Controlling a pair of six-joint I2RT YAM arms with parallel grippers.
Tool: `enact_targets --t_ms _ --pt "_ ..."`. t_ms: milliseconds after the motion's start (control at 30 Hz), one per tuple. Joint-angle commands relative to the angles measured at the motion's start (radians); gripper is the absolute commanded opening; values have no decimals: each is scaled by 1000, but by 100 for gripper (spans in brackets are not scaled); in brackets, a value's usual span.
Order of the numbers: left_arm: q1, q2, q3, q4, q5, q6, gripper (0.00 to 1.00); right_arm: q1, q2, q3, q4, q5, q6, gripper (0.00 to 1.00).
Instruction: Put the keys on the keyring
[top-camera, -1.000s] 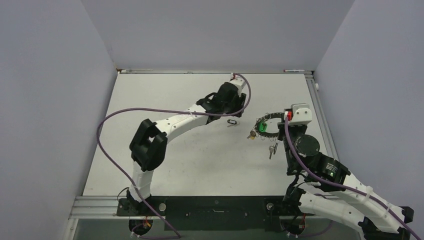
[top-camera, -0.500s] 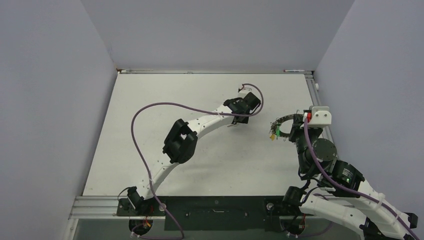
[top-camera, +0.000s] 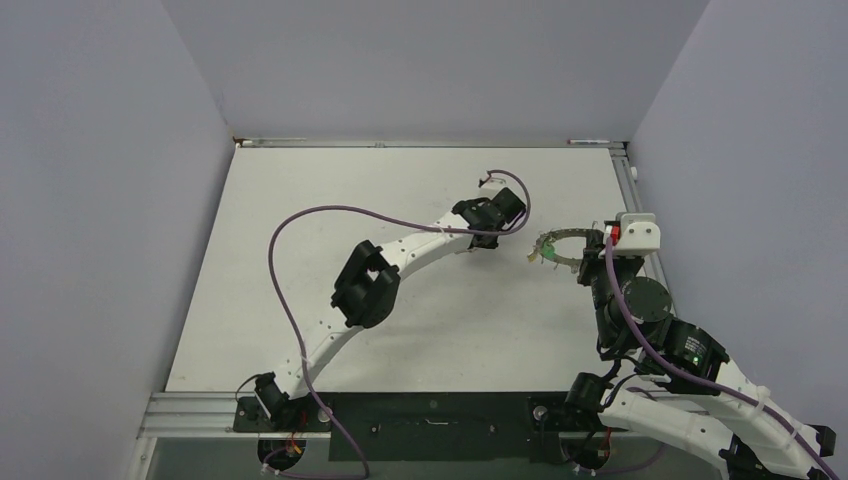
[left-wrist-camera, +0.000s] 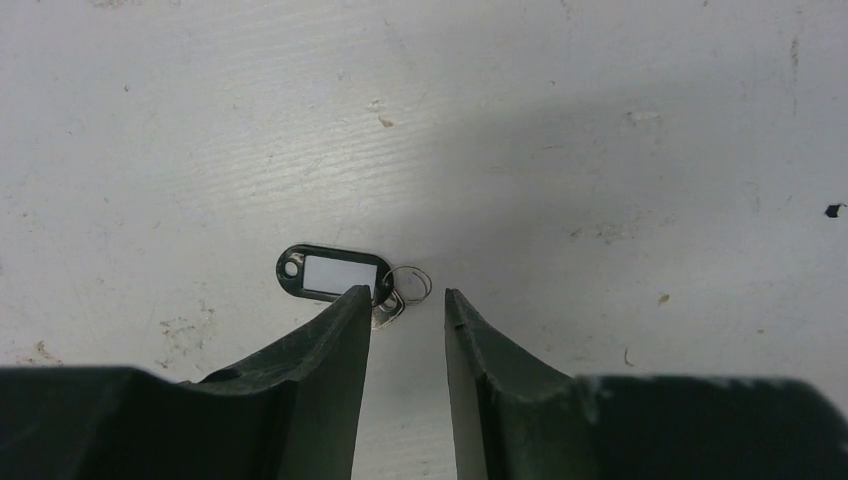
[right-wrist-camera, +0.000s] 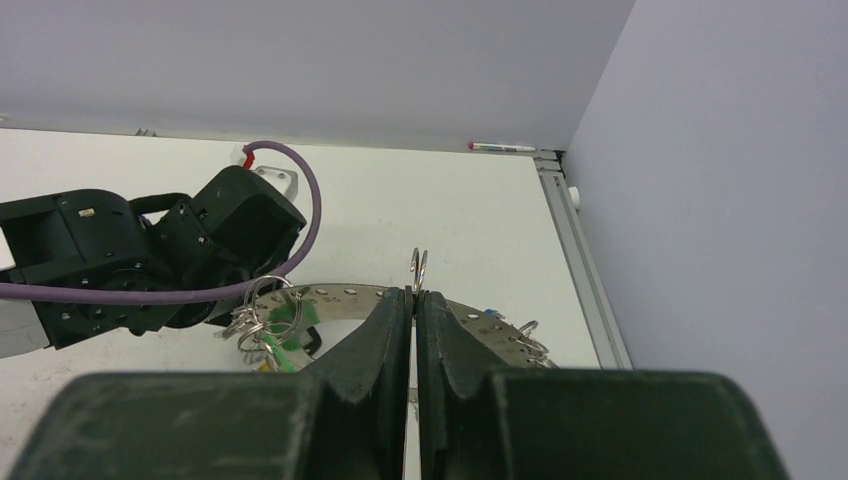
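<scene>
The keyring (top-camera: 560, 237) is a flat grey ring with holes round its rim. It is held off the table at the right by my right gripper (top-camera: 592, 247), which is shut on its near rim (right-wrist-camera: 340, 297). Small split rings and a green-tagged key (right-wrist-camera: 285, 325) hang from its left side, and more rings (right-wrist-camera: 527, 338) with a bit of blue hang from its right. A black-tagged key (left-wrist-camera: 333, 274) with a white label lies on the table. My left gripper (left-wrist-camera: 405, 300) is open just above it, its left finger (left-wrist-camera: 340, 330) over the key's blade, with the split ring (left-wrist-camera: 412, 282) between the tips.
The left arm (top-camera: 400, 250) stretches across the middle of the table, and its wrist (right-wrist-camera: 150, 260) sits close to the keyring's left side. A pen (right-wrist-camera: 500, 147) lies at the back edge. A metal rail (right-wrist-camera: 575, 240) and the grey wall bound the right side.
The right gripper kept the keyring off the table and carried it slightly right. The left arm stretched out and lowered its wrist over the black-tagged key.
</scene>
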Motion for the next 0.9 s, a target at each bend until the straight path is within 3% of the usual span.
enact_targets --t_ms 0,533,867 --pt "-13 28 70 21 -20 -11 30 -2 -1 38 16 -2 3 5" --pt "-12 91 84 76 -9 -3 24 -2 4 32 16 -32 3 5" --pt "-12 76 30 71 -18 -8 0 0 9 27 20 -39 3 5"
